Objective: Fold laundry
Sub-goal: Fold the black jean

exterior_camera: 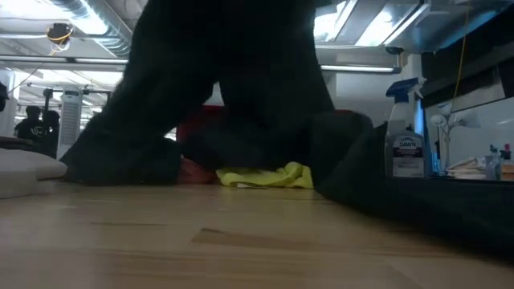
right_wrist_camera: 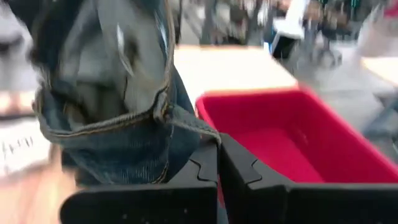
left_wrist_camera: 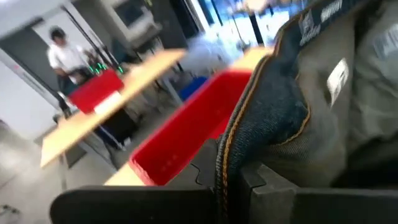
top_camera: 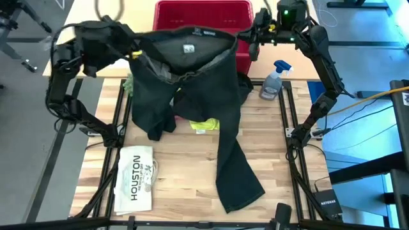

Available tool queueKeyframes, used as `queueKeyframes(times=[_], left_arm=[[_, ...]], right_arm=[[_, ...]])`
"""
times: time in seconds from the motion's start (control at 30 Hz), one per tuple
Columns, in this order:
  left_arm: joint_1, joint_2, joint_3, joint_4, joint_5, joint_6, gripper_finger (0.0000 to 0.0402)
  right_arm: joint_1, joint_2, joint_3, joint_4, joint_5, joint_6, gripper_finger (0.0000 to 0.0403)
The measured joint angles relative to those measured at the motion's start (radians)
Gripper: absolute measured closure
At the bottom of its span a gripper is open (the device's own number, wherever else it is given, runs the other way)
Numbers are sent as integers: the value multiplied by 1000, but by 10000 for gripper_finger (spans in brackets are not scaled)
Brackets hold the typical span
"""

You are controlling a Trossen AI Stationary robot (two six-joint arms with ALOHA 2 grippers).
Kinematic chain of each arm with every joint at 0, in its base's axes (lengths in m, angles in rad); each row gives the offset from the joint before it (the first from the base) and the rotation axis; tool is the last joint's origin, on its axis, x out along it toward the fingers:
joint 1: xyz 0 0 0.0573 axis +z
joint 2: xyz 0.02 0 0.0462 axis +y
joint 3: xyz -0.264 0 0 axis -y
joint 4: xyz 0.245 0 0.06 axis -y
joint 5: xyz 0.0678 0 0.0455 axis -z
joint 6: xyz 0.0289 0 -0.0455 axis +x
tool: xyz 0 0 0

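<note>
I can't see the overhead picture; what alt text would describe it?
Two robot arms hold dark trousers up by the waistband, left claw and right claw at its ends, legs trailing over a wooden table. A yellow T-shirt peeks out beneath; a red basket sits behind.

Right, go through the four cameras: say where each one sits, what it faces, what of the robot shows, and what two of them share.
High view: above the table, looking straight down; both arms hold the black trousers up by the waistband.
Low view: at table-top height, looking level across; trousers fill it, yellow T-shirt beneath; no arm shows.
Left wrist view: on the left arm; left gripper shut on the waistband.
Right wrist view: on the right arm; right gripper shut on the waistband.
Shared: both wrist views show the red basket.
</note>
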Motion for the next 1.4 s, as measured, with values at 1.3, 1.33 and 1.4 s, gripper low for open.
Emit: queueKeyframes(times=[1.3, 1.33, 1.4], left_arm=[[228, 214, -42, -163, 349, -12, 401], [233, 217, -42, -162, 351, -11, 402], [242, 220, -42, -161, 352, -5, 402]], right_arm=[[-325, -5, -370, -225, -175, -90, 394], [-334, -10, -370, -218, -190, -89, 394], [-354, -23, -370, -211, -211, -86, 393]])
